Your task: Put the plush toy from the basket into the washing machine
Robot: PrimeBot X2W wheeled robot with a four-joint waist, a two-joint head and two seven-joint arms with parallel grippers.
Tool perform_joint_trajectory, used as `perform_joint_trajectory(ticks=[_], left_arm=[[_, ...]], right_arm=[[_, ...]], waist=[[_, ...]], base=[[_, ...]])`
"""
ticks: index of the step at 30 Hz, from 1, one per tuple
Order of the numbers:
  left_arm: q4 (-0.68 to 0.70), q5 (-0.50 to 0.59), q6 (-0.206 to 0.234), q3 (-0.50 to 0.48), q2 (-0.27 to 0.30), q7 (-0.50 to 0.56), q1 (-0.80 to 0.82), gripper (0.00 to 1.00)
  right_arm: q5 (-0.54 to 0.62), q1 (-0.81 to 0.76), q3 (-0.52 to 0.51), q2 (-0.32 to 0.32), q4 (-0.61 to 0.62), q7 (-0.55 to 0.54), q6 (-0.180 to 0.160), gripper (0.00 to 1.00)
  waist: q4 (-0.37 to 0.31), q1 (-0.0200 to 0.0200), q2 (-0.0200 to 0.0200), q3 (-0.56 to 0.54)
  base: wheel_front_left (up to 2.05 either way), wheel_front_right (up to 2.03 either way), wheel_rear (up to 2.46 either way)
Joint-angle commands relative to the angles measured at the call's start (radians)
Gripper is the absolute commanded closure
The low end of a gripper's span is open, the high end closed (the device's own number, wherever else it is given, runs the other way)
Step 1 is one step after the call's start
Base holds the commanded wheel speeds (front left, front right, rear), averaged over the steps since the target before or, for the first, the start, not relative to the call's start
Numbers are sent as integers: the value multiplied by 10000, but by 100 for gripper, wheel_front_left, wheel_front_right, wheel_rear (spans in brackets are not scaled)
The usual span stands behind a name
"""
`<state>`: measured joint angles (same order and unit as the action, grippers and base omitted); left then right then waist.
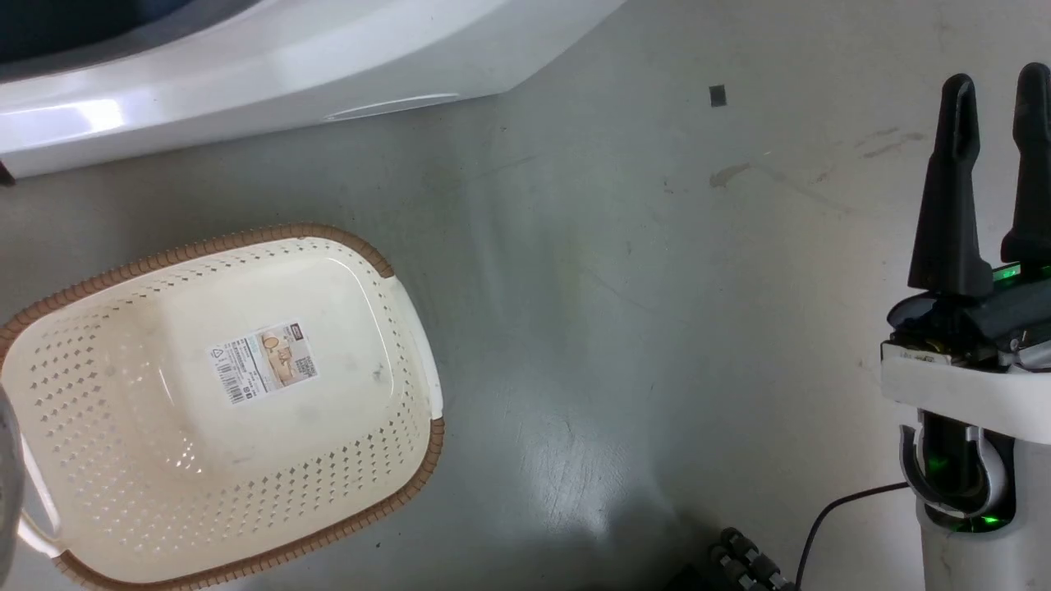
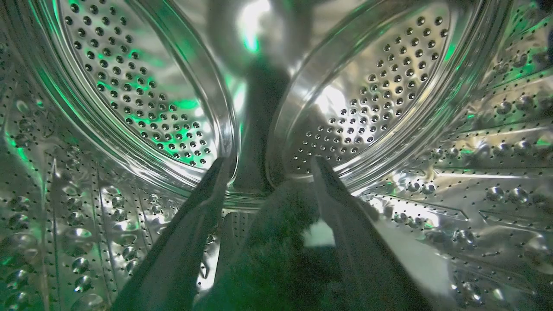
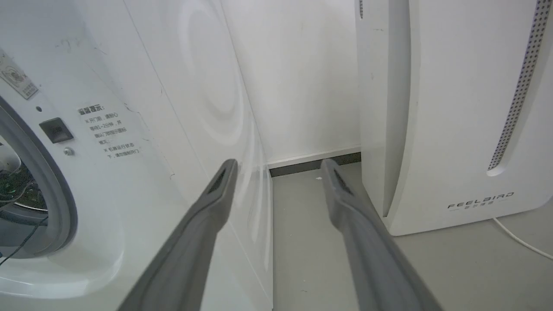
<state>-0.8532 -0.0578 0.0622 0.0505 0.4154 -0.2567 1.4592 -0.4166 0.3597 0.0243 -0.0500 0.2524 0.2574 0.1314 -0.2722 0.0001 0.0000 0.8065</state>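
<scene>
Left wrist view: inside the washing machine (image 2: pixel 129 86), all shiny perforated steel, the left gripper (image 2: pixel 271 172) stands spread, the fluffy dark plush toy (image 2: pixel 276 255) lying between its fingers at 6 o'clock. On the smooth grey floor (image 1: pixel 640 312) the cream perforated basket (image 1: pixel 107 353), brown-rimmed with a paper barcode label (image 1: pixel 263 363), sits at 8 o'clock; the right gripper (image 3: pixel 278 166), parted and bare, faces a white appliance (image 3: pixel 453 108) marked FEELBIRD.

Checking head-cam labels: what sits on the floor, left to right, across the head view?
basket → small dark square mark → right end effector. The washing machine is skipped because it spans above the basket.
</scene>
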Motion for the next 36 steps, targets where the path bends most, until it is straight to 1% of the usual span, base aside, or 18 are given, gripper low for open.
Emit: perform_joint_trajectory(ticks=[1, 9, 14, 19, 22, 26, 32, 36], left_arm=[[-20, -52, 49, -26, -43, -51, -208, 0], [374, -289, 176, -257, -260, -51, -1375, 0], [863, -456, 261, -498, -528, -51, -2462, 0], [1493, -405, 219, -509, -866, -51, -3597, 0], [1970, -361, 287, -541, -1131, -51, -4322, 0], [3141, -354, 419, -715, -1586, -51, -5485, 0], [4309, -194, 417, -814, -2111, -51, -7049, 0], [4925, -32, 419, -847, -2353, -51, -7898, 0]], right_arm=[[-110, 210, 12, -2, -14, 44, -7, 0], [41, 82, -28, -2, -173, 44, -7, 0], [267, -50, -44, -2, -265, 44, -7, 0], [609, -206, -86, -2, -378, 44, -7, 0], [850, -333, -101, -2, -478, 44, -7, 0], [1030, -536, -147, -2, -606, 44, -7, 0], [1242, -875, -275, -2, -748, 44, -7, 0], [1401, -1144, -259, -2, -849, 44, -7, 0]], waist=[[29, -1, 0, -62], [260, -1, 0, -660], [531, -1, 0, -1183], [835, -1, 0, -1720], [1034, -1, 0, -2074], [1280, -1, 0, -2546], [1636, -1, 0, -3248], [1841, -1, 0, -3738]], base=[[0, 0, 0], [0, 0, 0], [0, 0, 0], [0, 0, 0], [0, 0, 0], [0, 0, 0], [0, 0, 0], [0, 0, 0]])
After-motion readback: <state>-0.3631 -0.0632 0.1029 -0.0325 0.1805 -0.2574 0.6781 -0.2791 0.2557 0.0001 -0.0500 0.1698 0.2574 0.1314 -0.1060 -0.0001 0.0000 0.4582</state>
